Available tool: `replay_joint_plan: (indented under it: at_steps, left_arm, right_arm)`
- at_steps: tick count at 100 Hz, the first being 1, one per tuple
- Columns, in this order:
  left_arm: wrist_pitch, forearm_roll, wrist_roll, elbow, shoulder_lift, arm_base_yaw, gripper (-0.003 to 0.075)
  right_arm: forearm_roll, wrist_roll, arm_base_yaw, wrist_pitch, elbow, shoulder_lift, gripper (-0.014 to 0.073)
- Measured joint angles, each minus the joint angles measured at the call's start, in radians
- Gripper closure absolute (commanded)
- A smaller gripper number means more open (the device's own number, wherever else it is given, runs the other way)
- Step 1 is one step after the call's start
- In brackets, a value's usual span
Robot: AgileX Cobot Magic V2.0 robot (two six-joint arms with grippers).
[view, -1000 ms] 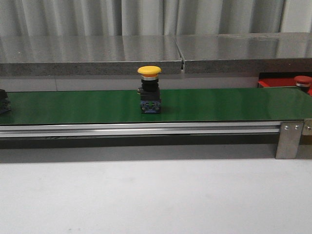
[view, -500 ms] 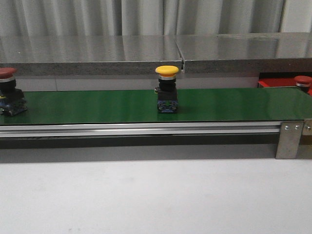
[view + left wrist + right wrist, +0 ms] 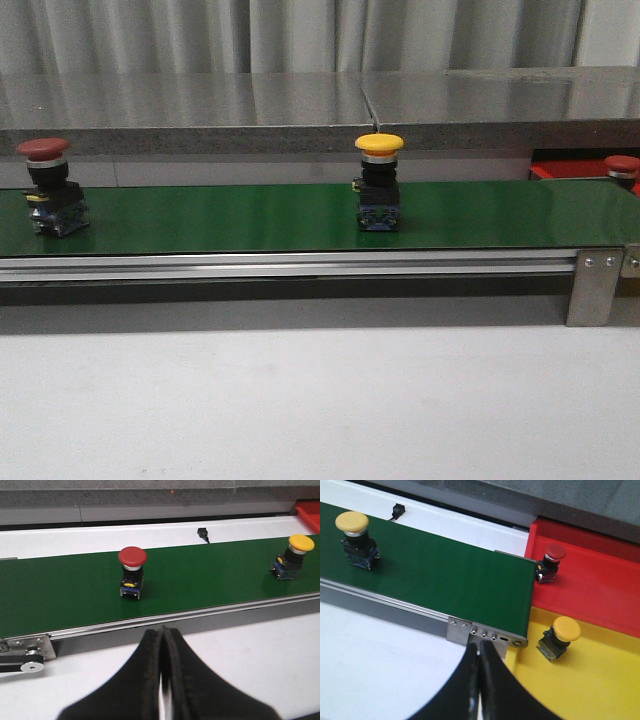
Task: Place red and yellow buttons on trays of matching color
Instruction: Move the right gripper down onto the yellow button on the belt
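A yellow button [image 3: 379,182] stands upright in the middle of the green belt [image 3: 220,215], and a red button [image 3: 48,187] stands near its left end. The left tool [image 3: 161,645] and right tool [image 3: 479,657] are both pressed closed and hold nothing, high above the table. The red tray [image 3: 600,587] and yellow tray [image 3: 600,675] each have one button already. Next, I think the right tool must open wide and grab the yellow button near the belt's end.

A yellow button [image 3: 379,182] stood upright mid-belt; a red button [image 3: 48,187] stood upright near the belt's left end. The red tray [image 3: 600,587] held another red button [image 3: 550,562], and the yellow tray [image 3: 600,680] another yellow button [image 3: 560,637].
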Motion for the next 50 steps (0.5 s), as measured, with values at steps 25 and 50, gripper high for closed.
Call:
replay_joint_plan:
  at_steps: [25,50]
  left_arm:
    - [0.0,0.0,0.0,0.0,0.0,0.0,0.0739]
    - [0.0,0.0,0.0,0.0,0.0,0.0,0.0739]
  right_arm:
    - [0.01,0.0,0.067,0.138,-0.185,0.26,0.0257]
    - [0.032,0.0,0.124,0.262,-0.383,0.504,0.0001]
